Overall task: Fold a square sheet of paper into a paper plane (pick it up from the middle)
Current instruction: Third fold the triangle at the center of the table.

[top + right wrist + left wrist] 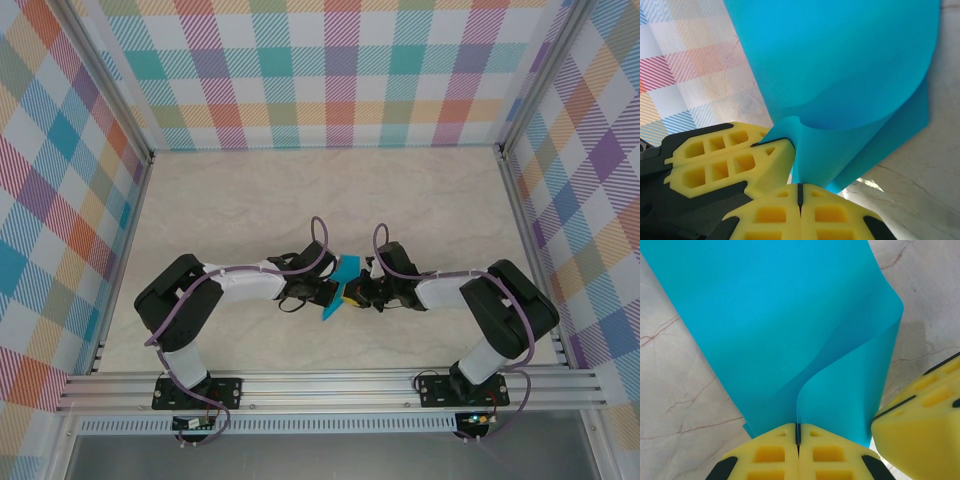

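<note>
The square sheet of paper [346,271] is teal-blue and rests partly on the table's middle between both grippers. My left gripper [332,297] is shut on its lower edge; in the left wrist view the sheet [790,315] rises from the closed yellow jaws [798,433] and curls over in a loose bend. My right gripper [357,294] is shut on the same edge close beside it. In the right wrist view the paper [840,65] stands up from its shut jaws [800,188], with the left gripper's fingers [730,160] pinching a corner just to the left.
The marble-look tabletop [250,210] lies under the paper. Plaid walls [330,70] enclose the back and sides. An aluminium rail [330,385] runs along the near edge by the arm bases.
</note>
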Controlling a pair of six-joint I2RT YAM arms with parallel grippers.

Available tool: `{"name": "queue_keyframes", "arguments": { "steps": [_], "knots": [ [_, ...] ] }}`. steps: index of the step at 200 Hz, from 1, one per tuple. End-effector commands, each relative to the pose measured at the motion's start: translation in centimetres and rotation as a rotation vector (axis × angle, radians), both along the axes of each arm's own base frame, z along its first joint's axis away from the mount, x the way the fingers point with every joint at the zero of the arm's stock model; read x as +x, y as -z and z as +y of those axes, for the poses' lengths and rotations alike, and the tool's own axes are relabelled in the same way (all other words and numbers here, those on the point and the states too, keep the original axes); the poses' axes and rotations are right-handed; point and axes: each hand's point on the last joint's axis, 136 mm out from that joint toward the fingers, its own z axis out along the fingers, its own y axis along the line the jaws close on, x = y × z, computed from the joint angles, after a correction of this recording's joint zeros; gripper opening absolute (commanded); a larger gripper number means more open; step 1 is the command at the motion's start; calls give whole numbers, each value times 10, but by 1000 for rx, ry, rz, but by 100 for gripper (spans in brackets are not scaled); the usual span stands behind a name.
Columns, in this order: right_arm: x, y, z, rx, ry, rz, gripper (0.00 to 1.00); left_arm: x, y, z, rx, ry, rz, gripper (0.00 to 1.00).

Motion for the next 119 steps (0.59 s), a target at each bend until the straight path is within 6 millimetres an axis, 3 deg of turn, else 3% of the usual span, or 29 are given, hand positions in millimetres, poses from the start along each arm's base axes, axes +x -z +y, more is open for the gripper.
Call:
{"name": "queue_keyframes", "arguments": {
  "steps": [1, 119],
  "knots": [
    [4, -2, 7, 20, -4, -14, 0, -6, 19, 20, 83, -16, 45, 0],
    [-1, 17, -5, -63, 13, 22, 0, -2, 9, 17, 75, -9, 18, 0]
  ]
}}
